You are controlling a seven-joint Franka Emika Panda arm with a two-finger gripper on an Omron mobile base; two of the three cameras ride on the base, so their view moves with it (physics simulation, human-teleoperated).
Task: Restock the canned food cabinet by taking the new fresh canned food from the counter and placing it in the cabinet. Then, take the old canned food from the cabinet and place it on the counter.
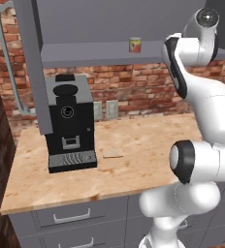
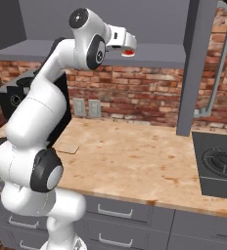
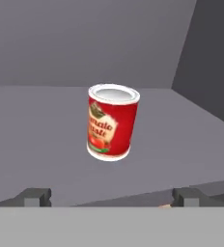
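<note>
Gripper [image 3: 111, 197] wide open, holding nothing, level with the cabinet shelf [image 3: 41, 125]. Red can [image 3: 112, 121] stands upright on the shelf at 12 o'clock from the gripper, clear of both fingertips. Coffee machine [image 1: 68, 123] on the desk [image 1: 134, 160] below.
</note>
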